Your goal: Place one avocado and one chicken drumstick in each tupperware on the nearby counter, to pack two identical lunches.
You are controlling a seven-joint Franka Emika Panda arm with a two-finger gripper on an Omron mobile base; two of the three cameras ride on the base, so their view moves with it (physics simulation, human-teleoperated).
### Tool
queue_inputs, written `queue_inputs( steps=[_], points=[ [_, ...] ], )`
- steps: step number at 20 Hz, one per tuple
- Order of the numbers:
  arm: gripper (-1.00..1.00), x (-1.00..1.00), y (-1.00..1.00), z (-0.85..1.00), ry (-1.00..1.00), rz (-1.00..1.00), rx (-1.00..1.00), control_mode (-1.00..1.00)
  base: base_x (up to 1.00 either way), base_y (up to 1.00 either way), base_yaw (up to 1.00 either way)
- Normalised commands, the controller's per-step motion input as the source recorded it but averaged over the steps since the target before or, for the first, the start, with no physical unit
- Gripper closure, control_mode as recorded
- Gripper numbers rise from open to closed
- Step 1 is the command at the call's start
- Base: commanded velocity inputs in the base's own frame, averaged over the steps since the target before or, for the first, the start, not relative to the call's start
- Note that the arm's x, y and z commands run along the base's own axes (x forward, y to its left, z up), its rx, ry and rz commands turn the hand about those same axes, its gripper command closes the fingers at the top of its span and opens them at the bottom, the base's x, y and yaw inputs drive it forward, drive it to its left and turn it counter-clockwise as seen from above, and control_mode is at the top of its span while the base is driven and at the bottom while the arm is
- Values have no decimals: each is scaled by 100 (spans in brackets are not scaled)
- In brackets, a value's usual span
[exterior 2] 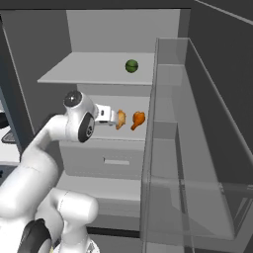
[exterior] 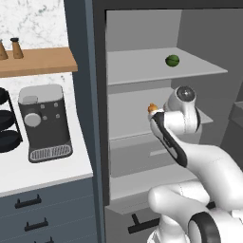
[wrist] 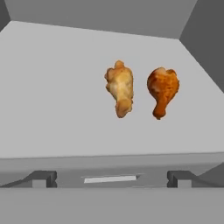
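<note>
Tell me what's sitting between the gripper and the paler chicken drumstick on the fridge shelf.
Nothing: in the hand view, bare grey shelf runs from the open gripper up to the paler drumstick.

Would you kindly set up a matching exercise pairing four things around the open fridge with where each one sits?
Things:
1. avocado
2. pale drumstick
3. dark drumstick
4. coffee machine

Places:
A. white counter, left of the fridge
B. middle shelf, right one of the pair in the hand view
C. upper fridge shelf
D. middle shelf, left one of the pair in the hand view

Pairs: 1-C, 2-D, 3-B, 4-A
</note>
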Motion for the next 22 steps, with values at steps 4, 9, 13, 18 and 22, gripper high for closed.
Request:
queue_inputs(
  steps=[4, 9, 13, 18, 22],
  points=[
    [-100, 32, -1, 0, 6, -2, 0, -100, 0, 0, 0],
    [-100, 35, -10, -4, 9, -2, 0, -100, 0, 0, 0],
    [-100, 34, -18, -26, 0, -3, 0, -100, 0, 0, 0],
    [-100, 33, -6, -23, 0, -3, 0, -100, 0, 0, 0],
    [-100, 36, 0, -8, 0, -2, 0, -100, 0, 0, 0]
  ],
)
